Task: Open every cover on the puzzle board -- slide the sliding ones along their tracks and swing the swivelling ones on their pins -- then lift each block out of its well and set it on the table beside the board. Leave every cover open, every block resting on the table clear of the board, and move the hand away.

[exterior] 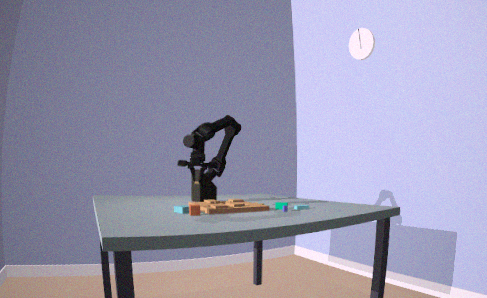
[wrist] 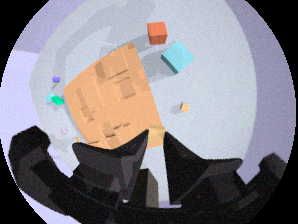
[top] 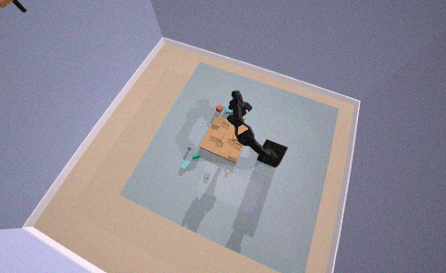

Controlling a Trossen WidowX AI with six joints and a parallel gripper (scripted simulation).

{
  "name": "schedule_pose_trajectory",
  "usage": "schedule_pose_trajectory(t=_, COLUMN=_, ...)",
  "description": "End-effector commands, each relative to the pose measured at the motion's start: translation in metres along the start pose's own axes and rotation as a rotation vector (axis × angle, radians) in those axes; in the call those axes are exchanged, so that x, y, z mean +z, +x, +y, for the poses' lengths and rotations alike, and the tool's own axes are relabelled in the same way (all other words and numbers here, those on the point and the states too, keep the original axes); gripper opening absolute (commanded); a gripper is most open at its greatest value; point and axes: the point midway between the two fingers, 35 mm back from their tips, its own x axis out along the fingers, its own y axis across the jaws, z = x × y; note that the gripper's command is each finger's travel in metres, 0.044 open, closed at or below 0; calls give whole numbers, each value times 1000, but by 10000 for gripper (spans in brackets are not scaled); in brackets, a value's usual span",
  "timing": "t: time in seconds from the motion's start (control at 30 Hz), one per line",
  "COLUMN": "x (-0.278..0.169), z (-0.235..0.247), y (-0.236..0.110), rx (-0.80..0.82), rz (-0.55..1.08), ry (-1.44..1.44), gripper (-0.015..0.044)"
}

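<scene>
While the arm (exterior: 218, 137) arches over the far-right part of the puzzle board (top: 222, 138), its jaws hang pointing down above the surface (exterior: 144, 220), narrowly parted and clamped on a small tan block (wrist: 154, 163) that shows between the two dark fingers in the wrist view. That block is held in the air above the board's edge, not touching the board or the surface. From the top view the board lies flat in the middle of the grey-green surface, its tan covers showing as raised rectangles, though whether each one is open cannot be told at this size. An orange cube (top: 219, 108) and a light blue block (top: 228, 110) rest on the surface just beyond the board's far corner, close to each other. On the board's other side lie a green block (top: 196, 156), a longer cyan block (top: 185, 165) and a small purple piece (top: 189, 148), all apart from the board. Nearer the camera, a pale lilac block (top: 206, 175) and two tiny yellow-orange pieces (top: 220, 169) sit on the surface just off the board's near edge. The arm's black base (top: 277, 147) stands to the right of the board.
</scene>
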Motion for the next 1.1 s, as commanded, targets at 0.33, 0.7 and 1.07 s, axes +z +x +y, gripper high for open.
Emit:
schedule_pose_trajectory(t=0.33, x=-11, z=-53, y=5, rx=4, rz=8, ry=-9, gripper=80)
schedule_pose_trajectory(t=0.7, x=-28, z=-93, y=13, rx=21, rz=19, ry=-15, gripper=80)
schedule_pose_trajectory(t=1.07, x=-37, z=-112, y=22, rx=33, rz=24, ry=-20, gripper=80)
